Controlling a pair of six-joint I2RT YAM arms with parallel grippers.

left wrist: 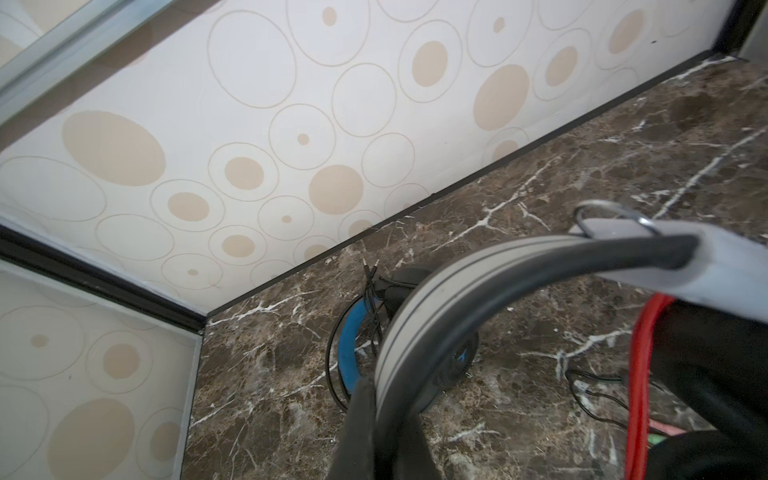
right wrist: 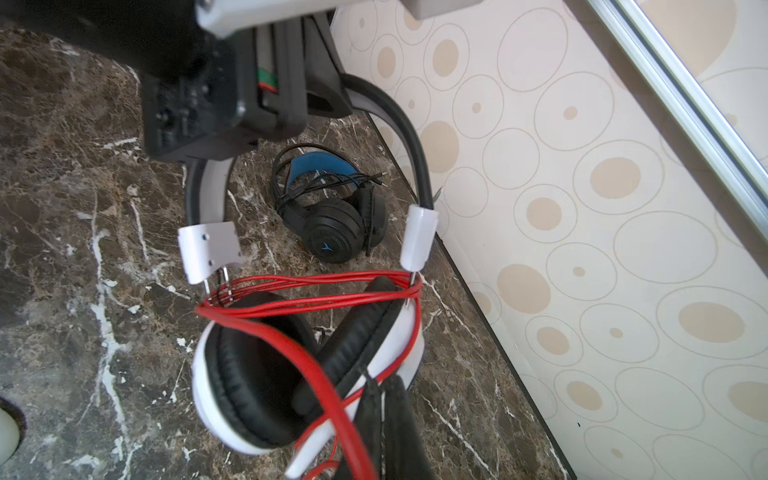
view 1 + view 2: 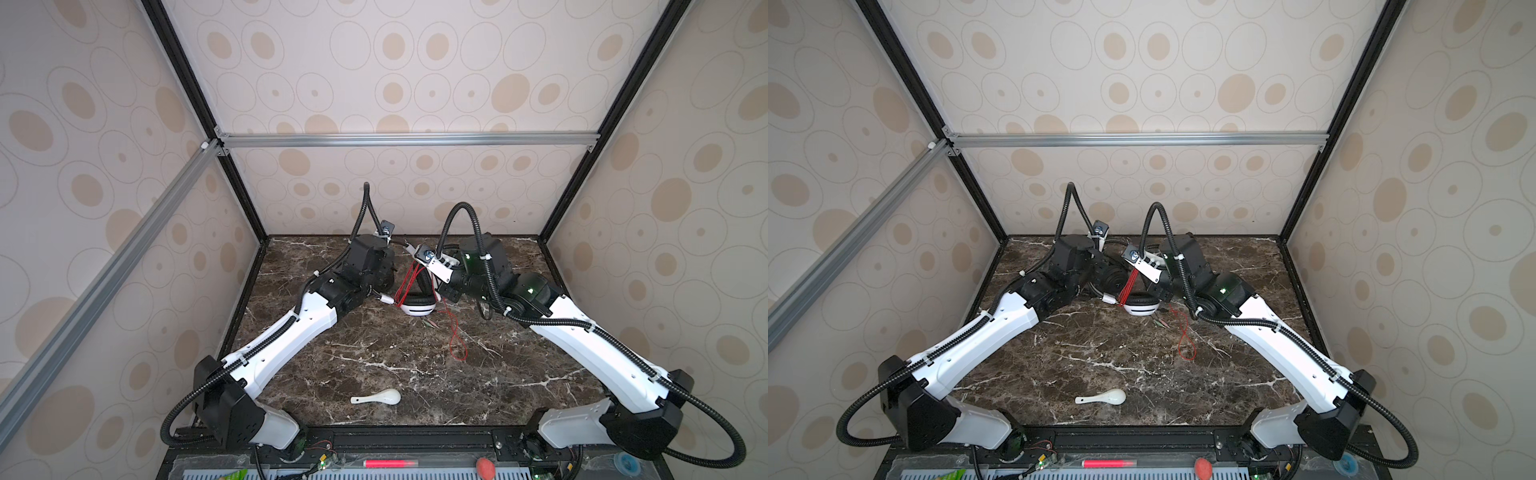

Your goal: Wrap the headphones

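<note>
Both arms (image 3: 291, 332) (image 3: 582, 328) stretch forward (left gripper (image 1: 380, 432) clamping white headset (image 3: 420, 308)).

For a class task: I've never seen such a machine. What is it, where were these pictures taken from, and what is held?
Two robot arms, each ending in a claw, work over a dark marble table. Two pictures look down from above; two come from wrist cameras. The left claw is shut on the band of a white headset with black earpads; the right claw seems to pinch its red cord, partly wound across the headset. A black headset with blue inner band lies further back, a white ceramic spoon near the front.
</note>
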